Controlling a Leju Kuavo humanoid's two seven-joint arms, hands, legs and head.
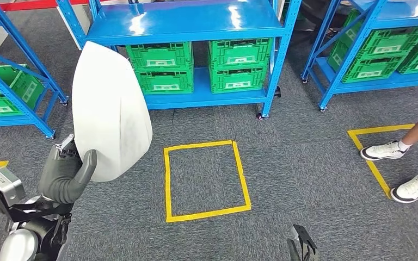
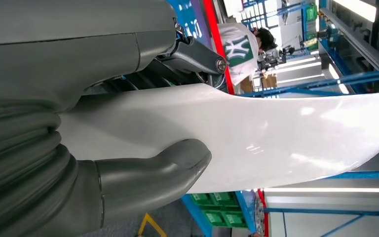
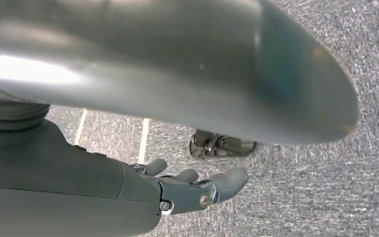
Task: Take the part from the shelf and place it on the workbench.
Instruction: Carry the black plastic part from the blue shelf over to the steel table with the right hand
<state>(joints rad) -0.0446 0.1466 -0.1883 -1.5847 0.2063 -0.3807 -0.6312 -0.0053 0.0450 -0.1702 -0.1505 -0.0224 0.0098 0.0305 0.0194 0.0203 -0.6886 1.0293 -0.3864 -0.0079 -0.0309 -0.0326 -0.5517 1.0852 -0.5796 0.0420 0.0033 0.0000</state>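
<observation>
One white curved part gripped upright in left hand above grey floor, right hand empty with fingers apart, four green crates on middle blue shelf, several yellow floor squares, two white shoes.

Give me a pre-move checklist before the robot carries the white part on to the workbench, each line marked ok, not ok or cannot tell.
1. Left hand grips the white part: ok, thumb pressed on its face.
2. Part off the shelf: ok, it is held above the carpet.
3. Right hand free: ok, fingers apart, nothing in it.
4. Person's feet near the path: not ok, standing on the yellow floor marking to the right.
5. Workbench located: cannot tell.
</observation>
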